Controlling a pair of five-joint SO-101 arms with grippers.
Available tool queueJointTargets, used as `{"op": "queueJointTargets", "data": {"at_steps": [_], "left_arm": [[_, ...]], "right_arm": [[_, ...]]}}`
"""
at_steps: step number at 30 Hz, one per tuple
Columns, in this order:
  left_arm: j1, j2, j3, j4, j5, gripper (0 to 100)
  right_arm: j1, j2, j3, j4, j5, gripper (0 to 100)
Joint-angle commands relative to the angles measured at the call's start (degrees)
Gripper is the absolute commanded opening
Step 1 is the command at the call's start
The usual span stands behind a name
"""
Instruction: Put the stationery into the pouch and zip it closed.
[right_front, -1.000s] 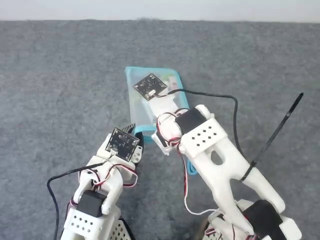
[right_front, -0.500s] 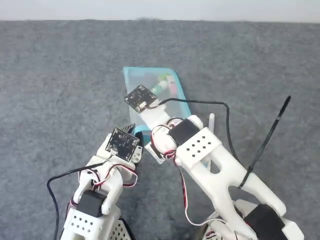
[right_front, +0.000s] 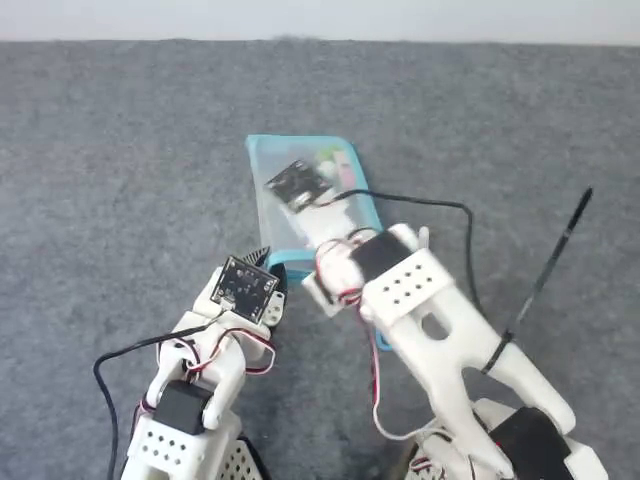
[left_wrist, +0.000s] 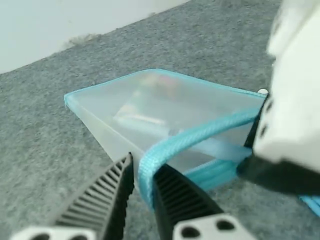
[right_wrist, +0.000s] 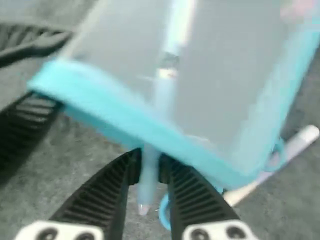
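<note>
Left gripper (left_wrist: 143, 170): low at the near-left corner of the pouch (right_front: 262, 190). Jaws narrow, pinched on the pouch's blue edge (left_wrist: 200, 132), which passes between the black ribbed fingers (left_wrist: 117, 192).

Pouch: translucent with blue trim, lying on the grey carpet (right_front: 120, 150) mid-table between the two arms. The near edge is lifted where the left jaws hold it. Pink and green bits (right_front: 335, 165) show through the wall at the far end.

Right gripper (right_wrist: 149, 156): over the near half of the pouch, coming in from the right. Jaws narrow, clamped on a pale pen (right_wrist: 148, 190). The pen's end pokes out on the wrist side of the jaws. The rest runs on past the blue edge and shows through the pouch wall. Cannot tell whether it is inside the pouch or under it.

White pen (right_front: 424, 238): on the carpet outside the pouch, just beside its right edge and close to the right arm. It also shows in the right wrist view, next to the pouch's blue corner.

Far right: a black cable tie (right_front: 550, 265) sticks up off the right arm.
</note>
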Motion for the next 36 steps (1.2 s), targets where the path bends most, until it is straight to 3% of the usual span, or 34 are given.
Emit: {"op": "queueJointTargets", "data": {"at_steps": [1, 11, 21, 29, 36], "left_arm": [[0.3, 0.0, -0.3, -1.5, 1.0, 1], [0.4, 0.0, -0.3, -1.6, 1.0, 1], [0.4, 0.0, -0.3, -1.6, 1.0, 1], [0.4, 0.0, -0.3, -1.6, 1.0, 1], [0.4, 0.2, -0.3, -1.6, 1.0, 1]], "right_arm": [[5.9, -2.7, -1.8, 1.1, -3.3, 0.4], [15.5, -2.7, -11.5, 11.8, -4.8, 0.6], [12.0, 1.2, -13.4, 10.6, -4.4, 0.8], [4.0, 8.2, -17.7, 10.6, -2.5, 24.0], [2.3, 8.3, -25.1, 10.8, -1.6, 22.0]]}}
